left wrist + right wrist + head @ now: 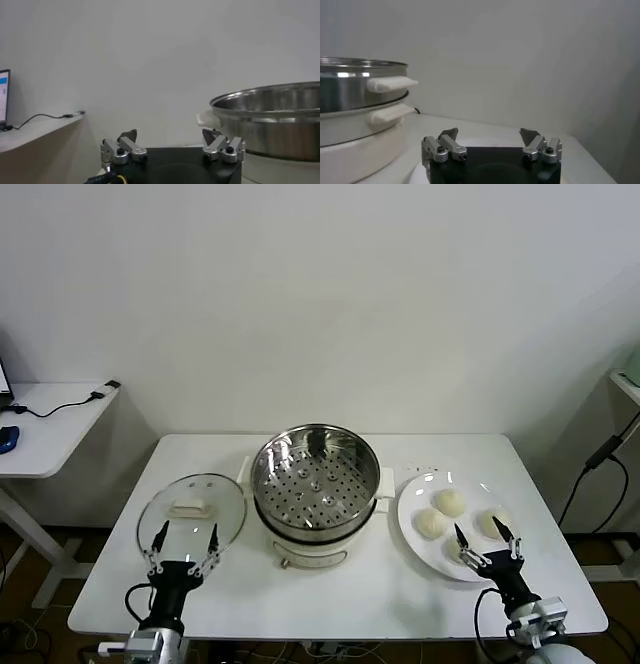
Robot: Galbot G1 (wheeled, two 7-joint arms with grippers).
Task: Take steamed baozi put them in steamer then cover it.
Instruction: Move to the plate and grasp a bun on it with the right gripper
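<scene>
White desk (330, 584) fills lower centre of head view. White plate (425, 534) at desk's right side. Second white desk (50, 434) at left edge, black cable (60, 406) lying across it, blue object (8, 439) at far left. Plain white wall (320, 304) behind. Dark cable (600, 464) hangs at right edge.

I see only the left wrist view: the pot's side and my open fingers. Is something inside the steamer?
Observer: No. In the head view the steamer holds only its perforated tray.
Operator: Where is the cover?
Observer: The cover lies flat on the table, on the steamer's left, just beyond the left gripper.
Operator: And the baozi?
Observer: The baozi sit on a white plate right of the steamer; the open right gripper hovers at the plate's near edge.
</scene>
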